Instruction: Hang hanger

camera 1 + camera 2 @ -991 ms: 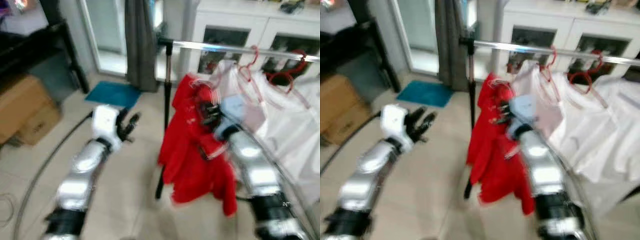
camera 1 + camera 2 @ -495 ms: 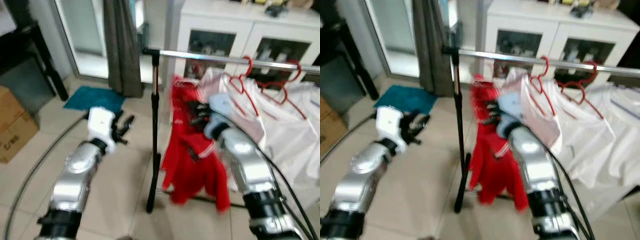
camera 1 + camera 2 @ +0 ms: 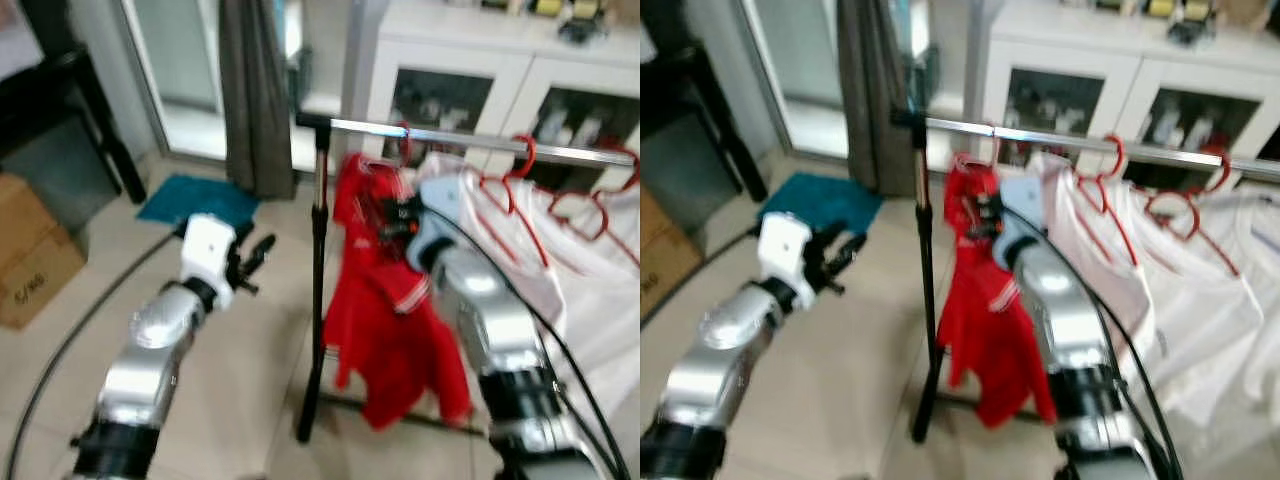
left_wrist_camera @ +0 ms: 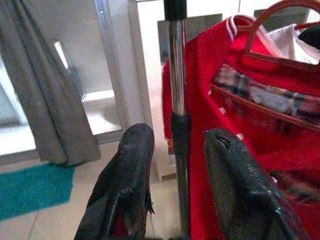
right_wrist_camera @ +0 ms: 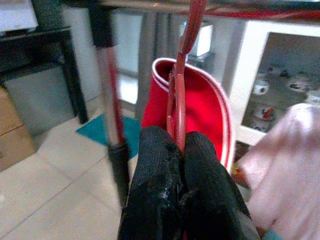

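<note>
**A:** Item one — the hanger (image 5: 186,75)?

**B:** Red, carrying a red top (image 3: 385,330). Its neck is pinched between the pressed-together fingers (image 5: 152,170) of the right tool (image 3: 398,212), just under the rail (image 3: 470,140). In the right eye view its hook looks to sit at or over the rail near the upright pole (image 3: 317,250), though blur keeps me from saying whether it has seated.

**A:** Item two — the left tool (image 4: 177,175)?

**B:** Spread, holding nothing, out to the pole's left side. Its wrist view looks straight at the pole between the two fingers.

**A:** Other stock on the rail?

**B:** More red hangers (image 3: 520,165) with white garments (image 3: 580,260), further to the right. Behind, a white cabinet (image 3: 480,70) with glass doors; a grey curtain (image 3: 255,90); a teal mat (image 3: 195,200) on the floor.

**A:** Handling note for the step?

**B:** By my judgement: bring the hook's opening squarely over the rail, lower until the rail takes the weight, and only then loosen the grip (let go early and the top would likely drag it off). Keep clear of the neighbouring hooks.

**A:** Markings?

**B:** A cardboard box (image 3: 35,255) at the far left bears dark print — too blurred to read.
</note>
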`<state>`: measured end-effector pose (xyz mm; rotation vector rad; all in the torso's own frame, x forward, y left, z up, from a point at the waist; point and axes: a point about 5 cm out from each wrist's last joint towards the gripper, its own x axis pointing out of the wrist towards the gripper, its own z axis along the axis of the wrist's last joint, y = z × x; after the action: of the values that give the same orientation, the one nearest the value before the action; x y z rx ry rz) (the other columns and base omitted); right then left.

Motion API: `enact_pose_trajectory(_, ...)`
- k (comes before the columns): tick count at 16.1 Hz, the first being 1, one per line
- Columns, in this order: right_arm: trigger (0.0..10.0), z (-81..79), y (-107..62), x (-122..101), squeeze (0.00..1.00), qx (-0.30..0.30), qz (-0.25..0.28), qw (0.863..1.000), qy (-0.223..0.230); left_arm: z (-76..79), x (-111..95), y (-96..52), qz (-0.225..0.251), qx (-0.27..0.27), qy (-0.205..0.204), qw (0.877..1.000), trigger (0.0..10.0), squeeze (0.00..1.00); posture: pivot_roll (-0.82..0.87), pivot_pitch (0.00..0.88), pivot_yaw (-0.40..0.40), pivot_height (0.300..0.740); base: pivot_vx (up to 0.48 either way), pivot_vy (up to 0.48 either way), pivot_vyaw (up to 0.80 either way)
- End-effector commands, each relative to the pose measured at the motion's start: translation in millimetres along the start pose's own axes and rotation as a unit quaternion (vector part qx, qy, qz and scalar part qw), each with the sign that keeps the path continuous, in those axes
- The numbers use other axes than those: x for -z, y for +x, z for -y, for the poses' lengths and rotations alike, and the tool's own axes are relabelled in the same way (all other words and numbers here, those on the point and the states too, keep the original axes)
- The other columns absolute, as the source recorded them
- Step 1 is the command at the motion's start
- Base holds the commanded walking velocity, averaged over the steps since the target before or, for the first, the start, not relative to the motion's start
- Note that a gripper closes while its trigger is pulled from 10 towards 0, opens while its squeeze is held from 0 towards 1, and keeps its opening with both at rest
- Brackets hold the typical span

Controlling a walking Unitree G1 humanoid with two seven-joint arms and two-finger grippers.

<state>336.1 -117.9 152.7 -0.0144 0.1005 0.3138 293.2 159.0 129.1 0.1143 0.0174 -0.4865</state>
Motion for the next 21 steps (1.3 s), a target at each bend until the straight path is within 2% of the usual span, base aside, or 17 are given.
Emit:
enact_pose_trajectory(1, 10.0, 12.0, 1.5, -11, 0.00, 0.026, 0.017, 1.000, 0.005, 11.0, -4, 6.6, 0.004, 0.034, 0.001, 0.999, 10.0, 0.00, -0.03, 0.000, 0.018, 0.740, 0.000, 0.000, 0.00)
enact_pose_trajectory(3, 10.0, 15.5, 9.5, -11, 0.00, 0.039, -0.003, 0.999, 0.007, 20.0, -13, 8.2, 0.027, 0.076, -0.005, 0.997, 10.0, 0.00, -0.04, 0.000, 0.033, 0.740, 0.000, 0.000, 0.00)
enact_pose_trajectory(7, 10.0, 22.2, 23.4, -13, 0.00, 0.049, -0.023, 0.998, 0.017, 25.1, -23, 4.7, 0.045, 0.122, -0.007, 0.992, 10.0, 0.00, -0.03, 0.000, 0.041, 0.740, 0.000, 0.000, 0.00)
enact_pose_trajectory(9, 10.0, 27.9, 33.3, -17, 0.00, 0.057, -0.034, 0.998, 0.021, 21.9, -28, 4.3, 0.049, 0.127, -0.005, 0.991, 10.0, 0.00, -0.03, 0.000, 0.044, 0.740, 0.000, 0.000, 0.00)
enact_pose_trajectory(13, 10.0, 27.8, 50.3, -22, 0.00, 0.055, -0.066, 0.996, 0.002, 20.9, -32, 4.1, 0.051, 0.145, 0.000, 0.988, 10.0, 0.00, -0.02, 0.000, 0.044, 0.740, 0.000, 0.000, 0.00)
enact_pose_trajectory(15, 10.0, 26.0, 55.6, -22, 0.00, 0.051, -0.078, 0.995, 0.020, 22.2, -34, 3.2, 0.052, 0.157, -0.002, 0.986, 10.0, 0.00, -0.02, 0.000, 0.045, 0.740, 0.000, 0.000, 0.00)
enact_pose_trajectory(17, 10.0, 26.6, 59.4, -13, 0.00, 0.054, -0.120, 0.991, 0.006, 22.3, -37, 1.1, 0.053, 0.167, -0.001, 0.985, 10.0, 0.00, -0.01, 0.000, 0.037, 0.740, 0.000, 0.000, 0.00)
enact_pose_trajectory(18, 10.0, 27.3, 59.2, -12, 0.89, 0.053, -0.122, 0.991, 0.006, 21.8, -37, 0.5, 0.053, 0.166, -0.001, 0.985, 10.0, 0.00, -0.01, 0.000, 0.035, 0.740, 0.000, 0.000, 0.00)
enact_pose_trajectory(19, 10.0, 31.7, 57.6, -15, 1.00, 0.053, -0.108, 0.993, 0.009, 21.3, -36, -1.0, 0.052, 0.163, -0.003, 0.985, 10.0, 0.00, -0.01, 0.000, 0.035, 0.740, 0.000, 0.000, 0.00)
enact_pose_trajectory(21, 10.0, 46.9, 48.2, -27, 1.00, 0.040, -0.059, 0.997, 0.015, 20.4, -33, -1.2, 0.052, 0.151, -0.013, 0.987, 10.0, 0.00, -0.02, 0.000, 0.044, 0.740, 0.000, 0.000, 0.00)
